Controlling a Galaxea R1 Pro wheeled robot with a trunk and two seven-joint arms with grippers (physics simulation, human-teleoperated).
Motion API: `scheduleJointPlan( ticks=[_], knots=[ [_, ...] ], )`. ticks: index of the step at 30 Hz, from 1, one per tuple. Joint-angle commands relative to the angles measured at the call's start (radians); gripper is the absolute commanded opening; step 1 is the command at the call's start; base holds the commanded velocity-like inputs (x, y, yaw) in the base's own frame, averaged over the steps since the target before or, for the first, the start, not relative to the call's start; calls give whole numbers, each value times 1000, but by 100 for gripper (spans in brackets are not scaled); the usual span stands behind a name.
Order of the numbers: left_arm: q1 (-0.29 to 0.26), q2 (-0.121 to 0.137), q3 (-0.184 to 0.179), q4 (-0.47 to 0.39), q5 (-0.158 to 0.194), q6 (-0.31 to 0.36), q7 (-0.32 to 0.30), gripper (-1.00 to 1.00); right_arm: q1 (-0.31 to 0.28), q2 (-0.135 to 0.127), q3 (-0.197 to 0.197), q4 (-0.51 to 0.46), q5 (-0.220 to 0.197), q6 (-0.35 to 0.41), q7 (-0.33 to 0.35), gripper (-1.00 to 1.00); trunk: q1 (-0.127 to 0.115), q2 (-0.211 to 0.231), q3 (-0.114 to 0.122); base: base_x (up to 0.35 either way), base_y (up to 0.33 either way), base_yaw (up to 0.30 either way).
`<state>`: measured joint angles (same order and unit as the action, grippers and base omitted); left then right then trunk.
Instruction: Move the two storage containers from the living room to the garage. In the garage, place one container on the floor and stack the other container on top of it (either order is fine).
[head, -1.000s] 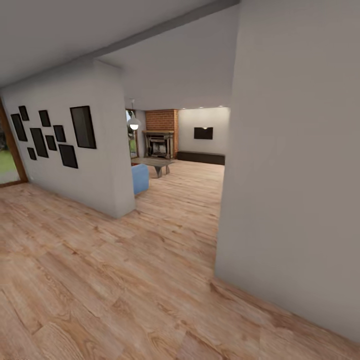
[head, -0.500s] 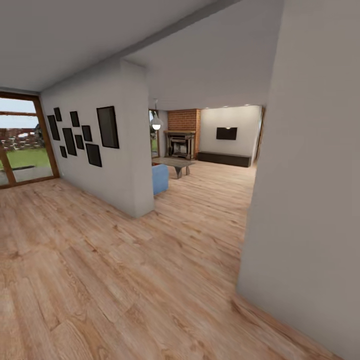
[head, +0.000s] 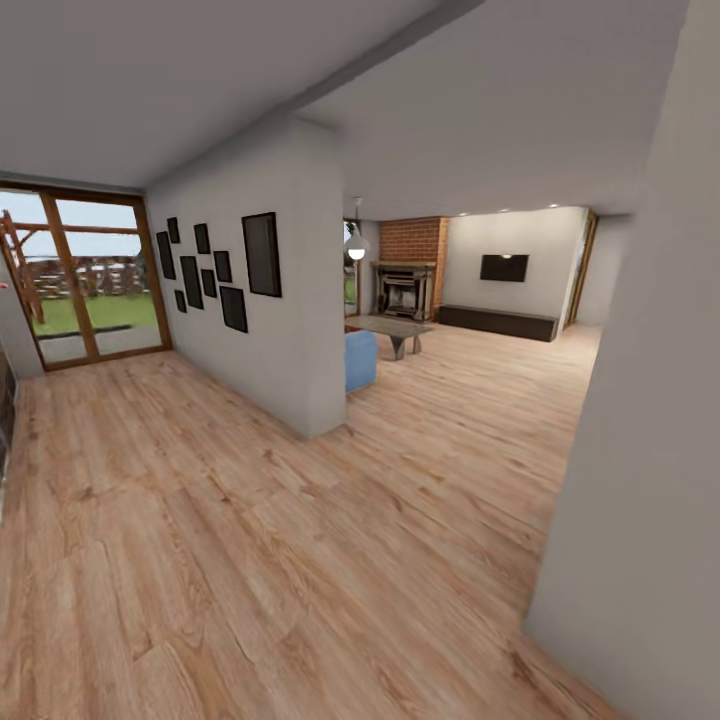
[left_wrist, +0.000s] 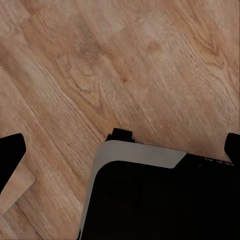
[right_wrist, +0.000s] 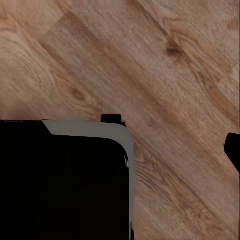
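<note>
While the robot stands on light wood plank flooring (head: 250, 560) with strong grain and darker knots, the head view looks down a hallway toward the living room (head: 470, 330). A matte pale partition wall (head: 290, 300) juts into the space, its flat face carrying a cluster of black rectangular picture frames (head: 215, 270) of differing sizes. Beyond its corner the blue end of a sofa (head: 360, 360) is visible, boxy and soft-edged, with a low coffee table (head: 392, 328) just past it. A white rounded pendant lamp (head: 357, 248) hangs near a red brick fireplace (head: 408, 265) with a dark firebox. A flat black screen (head: 503, 267) is mounted on the pale far wall above a long low dark cabinet (head: 497, 320). At the far left of the view, wood-framed glass doors (head: 85, 275) show grass and a fence outside. A second plain pale wall (head: 650, 450) rises close at the right of the view. The storage containers cannot be seen from this spot.

The left wrist view shows a dark body with a rounded grey edge (left_wrist: 145, 155) over the planks, and black finger tips at the frame's sides; whether those jaws are parted or closed I cannot tell, and nothing is seen in them. The right wrist view shows a matching dark block with a grey rim (right_wrist: 100, 130); its jaw state is likewise unclear.
</note>
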<state>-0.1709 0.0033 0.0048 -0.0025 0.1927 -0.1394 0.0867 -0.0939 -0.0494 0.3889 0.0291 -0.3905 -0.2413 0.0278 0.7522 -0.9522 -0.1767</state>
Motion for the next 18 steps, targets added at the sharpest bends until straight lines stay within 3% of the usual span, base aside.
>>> scheduleJointPlan(
  ticks=[1,6,18],
  knots=[
    [-1,0,0,1,5,-3,1,100,-1,0,8,3,-10,-6,3,100,1,-1,-1,323,0,254],
    [-1,0,0,1,5,-3,1,100,-1,-1,8,3,-10,-6,3,100,1,-1,-1,323,0,100],
    [-1,0,0,1,5,-3,1,100,-1,-3,10,3,-8,-6,4,100,1,-1,-1,323,0,7]
  ],
)
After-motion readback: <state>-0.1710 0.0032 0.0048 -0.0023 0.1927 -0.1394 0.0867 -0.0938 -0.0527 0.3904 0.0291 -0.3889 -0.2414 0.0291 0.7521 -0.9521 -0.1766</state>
